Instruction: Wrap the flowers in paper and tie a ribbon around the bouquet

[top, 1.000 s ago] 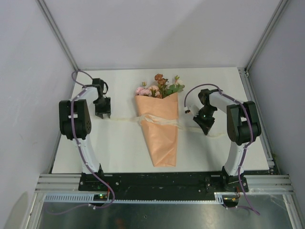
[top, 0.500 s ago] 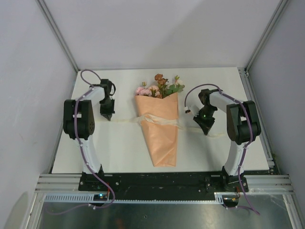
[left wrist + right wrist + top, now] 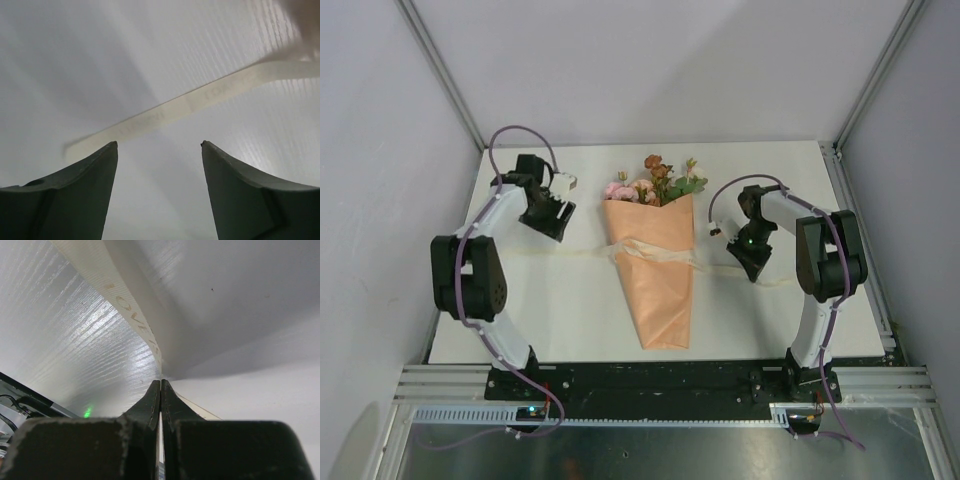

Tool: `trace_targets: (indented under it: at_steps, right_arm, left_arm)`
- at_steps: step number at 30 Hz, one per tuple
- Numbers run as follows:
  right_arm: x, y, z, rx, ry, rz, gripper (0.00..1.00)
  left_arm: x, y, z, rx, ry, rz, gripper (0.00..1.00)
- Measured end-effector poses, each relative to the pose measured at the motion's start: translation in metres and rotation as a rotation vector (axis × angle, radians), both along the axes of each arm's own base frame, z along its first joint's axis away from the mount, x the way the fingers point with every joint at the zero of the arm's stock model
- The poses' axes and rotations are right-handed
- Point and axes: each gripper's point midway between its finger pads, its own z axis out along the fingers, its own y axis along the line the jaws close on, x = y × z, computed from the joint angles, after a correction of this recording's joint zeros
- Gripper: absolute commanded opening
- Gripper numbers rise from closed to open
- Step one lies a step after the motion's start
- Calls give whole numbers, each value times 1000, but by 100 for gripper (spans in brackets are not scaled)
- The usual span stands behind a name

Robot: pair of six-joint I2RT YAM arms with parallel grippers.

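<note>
Top external view is showing you the bouquet lying mid-table, blooms pointing at the far edge, with the ribbon crossing its waist and trailing toward both side edges. Your right gripper is pinching its fingers together on the right tail, probably to keep tension. Your left gripper is hovering over the left tail with fingers apart, holding nothing.
</note>
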Motion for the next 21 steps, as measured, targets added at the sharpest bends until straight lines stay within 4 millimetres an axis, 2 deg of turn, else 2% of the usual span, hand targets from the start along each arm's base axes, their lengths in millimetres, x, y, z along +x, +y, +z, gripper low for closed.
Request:
trace_targets:
  at_steps: [2, 5, 11, 16, 18, 21]
  right_arm:
    - [0, -1, 0, 0, 1, -2, 0]
    - [0, -1, 1, 0, 1, -1, 0]
    - [4, 0, 4, 2, -9, -2, 0]
    - [4, 0, 4, 2, -9, -3, 0]
    - [4, 0, 4, 2, -6, -4, 0]
    - [3, -1, 5, 0, -1, -6, 0]
  left_arm:
    - [4, 1, 15, 22, -60, -140, 73]
    - [7, 2, 15, 59, -80, -321, 74]
    - [0, 4, -23, 101, 16, -607, 71]
    - [-10, 8, -51, 123, 106, -709, 73]
    - [-12, 10, -62, 126, 138, -724, 68]
    - [-10, 14, -64, 148, 155, -737, 60]
